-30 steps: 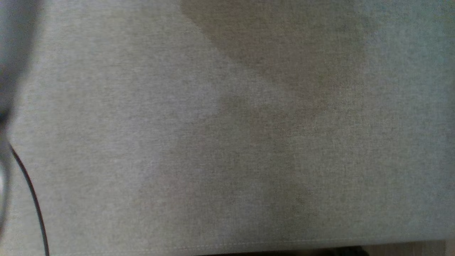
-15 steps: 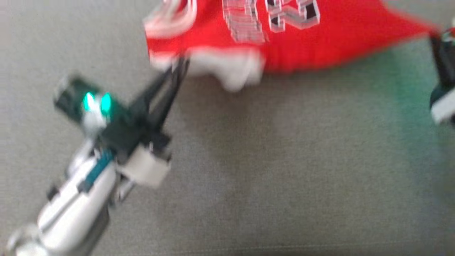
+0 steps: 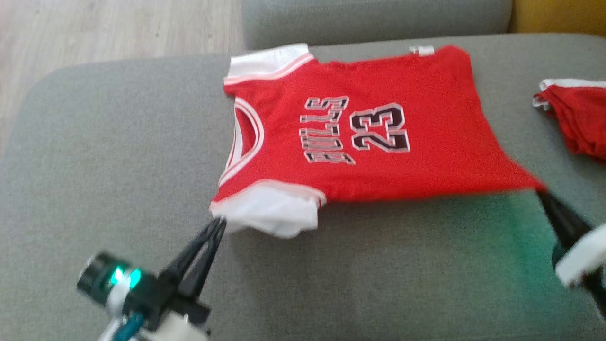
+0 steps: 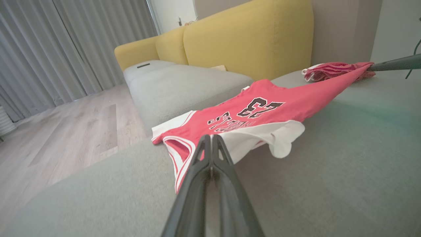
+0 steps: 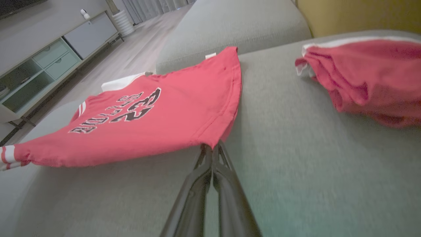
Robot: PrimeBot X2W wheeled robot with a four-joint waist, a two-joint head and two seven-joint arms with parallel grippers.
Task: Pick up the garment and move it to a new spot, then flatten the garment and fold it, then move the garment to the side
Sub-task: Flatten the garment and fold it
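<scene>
As it stretches taut, red jersey (image 3: 435, 156), BULLS, 23

1. A grey woven-fabric sofa seat with a rounded corner (image 3: 94, 189) takes up the near ground.
2. Behind it lies a second grey fabric seat cushion (image 3: 369, 19), with a seam between the two.
3. A mustard-yellow upholstered backrest (image 4: 250, 39) rises at the far right.
4. A pale wood plank floor (image 4: 65, 141) spreads to the far left.
5. Long grey pleated curtains (image 4: 65, 49) hang down to that floor.
6. A low white cabinet with pale green drawers and open shelves (image 5: 56, 56) stands across the floor, with a white ribbed cylinder (image 5: 125, 21) beside it.
7. The light is soft and even.
</scene>
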